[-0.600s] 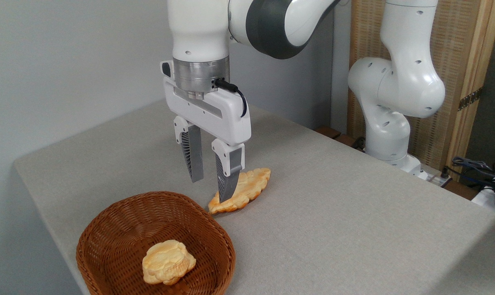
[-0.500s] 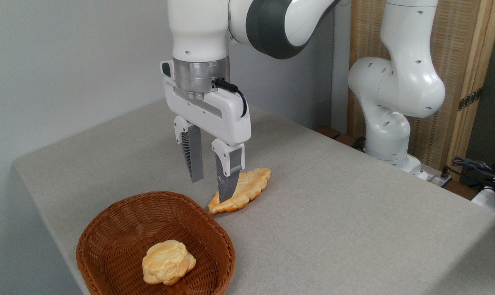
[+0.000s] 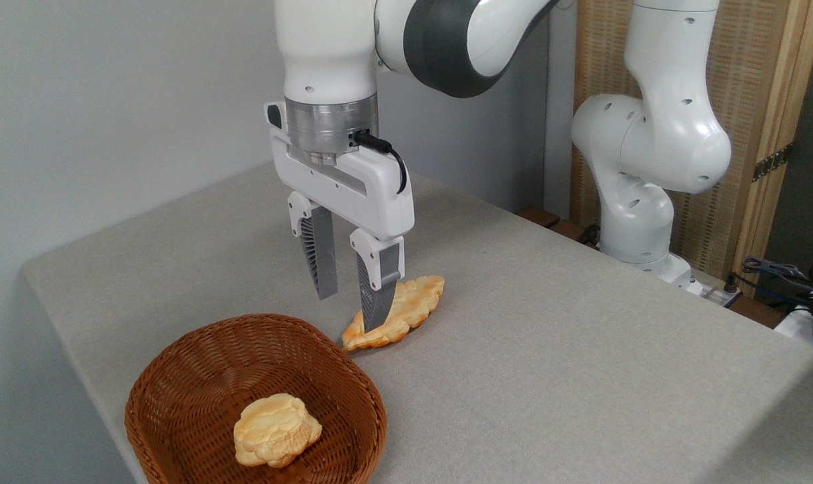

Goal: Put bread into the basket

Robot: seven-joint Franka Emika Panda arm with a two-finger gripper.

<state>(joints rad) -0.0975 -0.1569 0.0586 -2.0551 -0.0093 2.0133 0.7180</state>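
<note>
Grey cloth-covered surface (image 3: 547, 349) against a pale wall, wicker screen behind at the right. Bread (image 3: 406, 312) flat on the surface, well in from the edges, one pointed end just beside the rim of the basket (image 3: 177, 376), which sits at the near left corner with a pale bun (image 3: 275, 430) already inside. End effector (image 3: 351, 306) above the bread, fingers parted, nothing held; right finger in front of the loaf, contact impossible to judge. Likely risks: closing off-centre and pinching only an edge, tipping or dropping the loaf; pushing it against the rim instead of gripping; landing it on the bun.
</note>
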